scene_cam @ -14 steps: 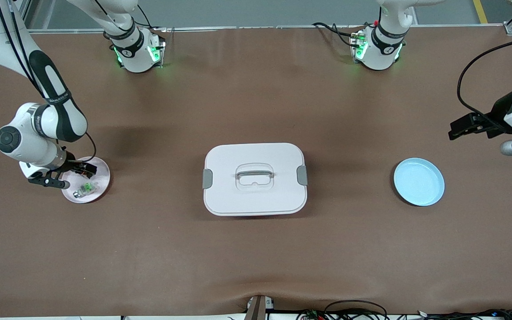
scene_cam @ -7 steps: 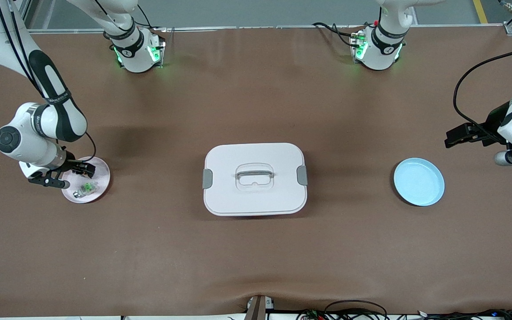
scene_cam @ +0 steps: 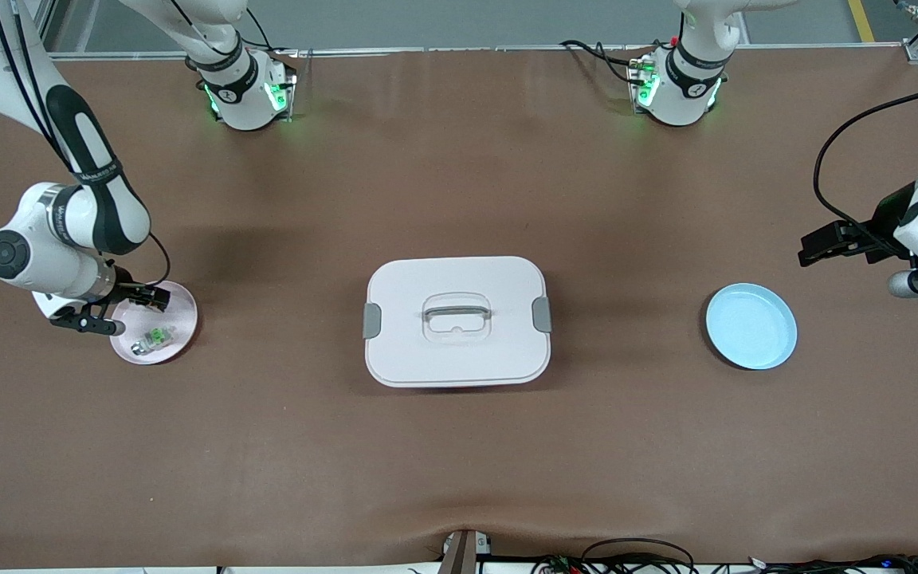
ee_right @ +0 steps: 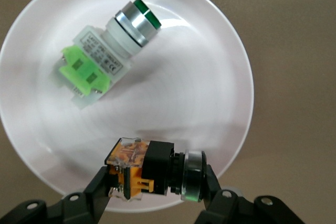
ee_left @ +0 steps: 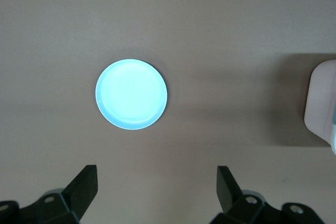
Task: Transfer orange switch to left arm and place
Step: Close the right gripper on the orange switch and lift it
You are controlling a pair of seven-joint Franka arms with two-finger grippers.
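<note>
— Where do we find the orange switch [ee_right: 140, 168]?

— Between the fingers of our right gripper [ee_right: 155, 184], which is clamped on its black and orange body just over the rim of the white plate [ee_right: 220, 72]. In the front view the right gripper [scene_cam: 158, 298] sits at the right arm's end of the table.

— What else do we see under that gripper?

— The green-and-silver component [ee_right: 107, 51] lies on the same plate, apart from the switch.

— And our left gripper [scene_cam: 814, 247]?

— It waits in the air with its fingers [ee_left: 84, 184] spread wide and nothing between them. Below it lies the blue plate [ee_left: 131, 94], bare. The box [scene_cam: 457, 320] stands mid-table, between the two plates, well apart from both grippers.
</note>
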